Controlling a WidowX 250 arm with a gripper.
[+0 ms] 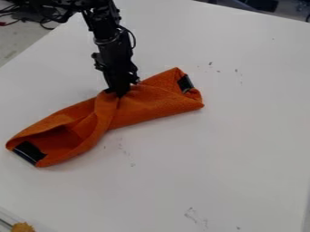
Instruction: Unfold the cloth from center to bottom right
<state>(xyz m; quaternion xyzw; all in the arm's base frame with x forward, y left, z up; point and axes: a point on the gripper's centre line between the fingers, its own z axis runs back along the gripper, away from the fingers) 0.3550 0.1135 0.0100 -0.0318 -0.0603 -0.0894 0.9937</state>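
An orange cloth [145,106] lies folded and bunched on the white table, stretching from the lower left up to the centre. One black patch shows at its lower-left end and another near its upper-right end. My gripper [119,94] points down at the cloth's upper middle edge, where the fabric gathers into creases around the tips. The fingertips are hidden against the fabric, so whether they hold it cannot be seen.
The white table [236,149] extends around the cloth, with small dark marks on it. A yellowish object [23,227] is at the bottom-left corner. Cables [45,20] lie beyond the table's upper-left edge.
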